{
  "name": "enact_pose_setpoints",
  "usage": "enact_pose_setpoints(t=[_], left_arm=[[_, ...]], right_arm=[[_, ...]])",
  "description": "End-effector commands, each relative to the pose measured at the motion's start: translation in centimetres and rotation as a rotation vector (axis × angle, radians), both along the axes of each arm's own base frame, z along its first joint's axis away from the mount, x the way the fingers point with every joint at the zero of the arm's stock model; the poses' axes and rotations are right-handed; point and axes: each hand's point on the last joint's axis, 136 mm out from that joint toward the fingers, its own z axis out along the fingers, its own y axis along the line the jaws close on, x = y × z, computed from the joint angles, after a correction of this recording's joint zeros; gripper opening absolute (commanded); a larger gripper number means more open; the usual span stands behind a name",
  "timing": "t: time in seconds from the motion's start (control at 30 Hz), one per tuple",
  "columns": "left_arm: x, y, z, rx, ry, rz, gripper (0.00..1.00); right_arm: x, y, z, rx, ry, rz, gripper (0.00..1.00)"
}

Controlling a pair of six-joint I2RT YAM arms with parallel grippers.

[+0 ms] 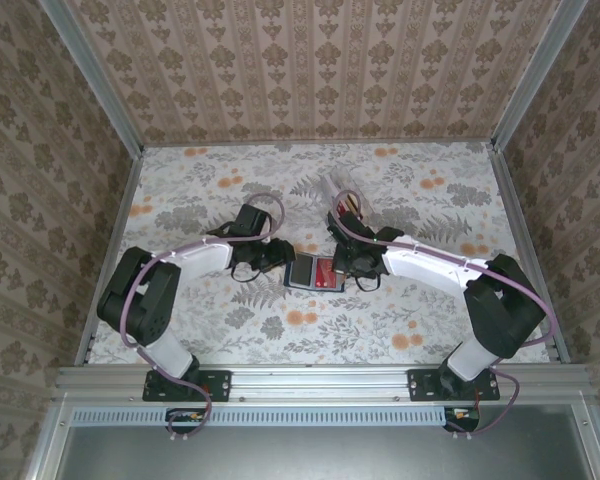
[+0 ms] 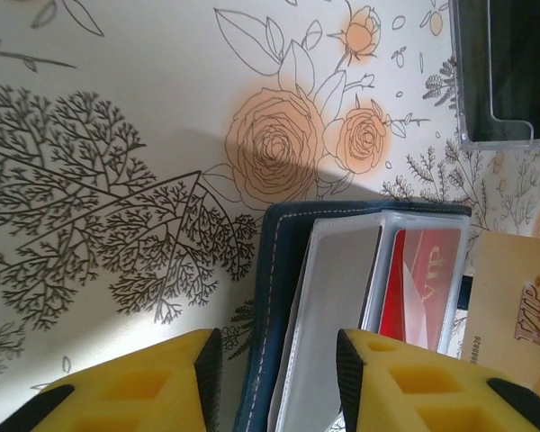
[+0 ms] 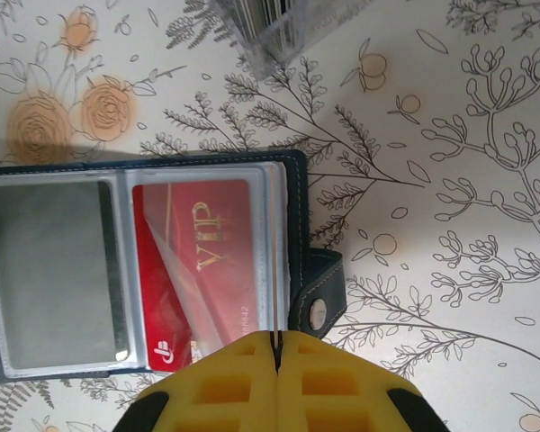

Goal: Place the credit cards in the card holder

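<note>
The navy card holder (image 1: 313, 272) lies open on the table between both grippers. A red card (image 3: 198, 265) sits in its right clear pocket, and a grey surface (image 3: 49, 270) shows in the left pocket. The closing tab with its pale snap (image 3: 317, 301) sticks out to the right. My right gripper (image 3: 275, 340) is shut on a thin orange-tan card (image 2: 513, 306), held on edge over the holder's right side. My left gripper (image 2: 279, 360) is open, its jaws either side of the holder's navy edge (image 2: 265, 297) and clear sleeve, with gaps at both pads.
A clear plastic box (image 2: 508, 72) with more cards in it stands just beyond the holder, behind the right gripper (image 1: 348, 262). The floral table runs to patterned walls on three sides, with room left and right of the arms.
</note>
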Motion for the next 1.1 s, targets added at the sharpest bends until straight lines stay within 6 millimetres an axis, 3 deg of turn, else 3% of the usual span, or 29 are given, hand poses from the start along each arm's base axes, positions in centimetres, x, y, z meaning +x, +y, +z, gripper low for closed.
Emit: enact_pose_setpoints(t=[0.0, 0.37, 0.8, 0.93, 1.07], left_arm=[[-0.7, -0.5, -0.8, -0.001, 0.015, -0.033, 0.38], [-1.6, -0.6, -2.0, 0.034, 0.034, -0.039, 0.22], [-2.1, -1.0, -2.4, 0.053, 0.038, -0.035, 0.17], [-2.2, -1.4, -2.4, 0.048, 0.038, -0.037, 0.16], [-2.1, -1.7, -2.2, 0.045, 0.031, -0.035, 0.15]], right_arm=[[0.4, 0.6, -0.1, 0.048, -0.029, -0.015, 0.00], [0.2, 0.9, -2.1, 0.089, 0.001, -0.007, 0.00], [0.9, 1.7, 1.9, 0.137, -0.077, 0.043, 0.00], [1.1, 2.8, 3.0, 0.179, -0.088, 0.088, 0.00], [1.2, 3.0, 3.1, 0.168, -0.078, 0.088, 0.00]])
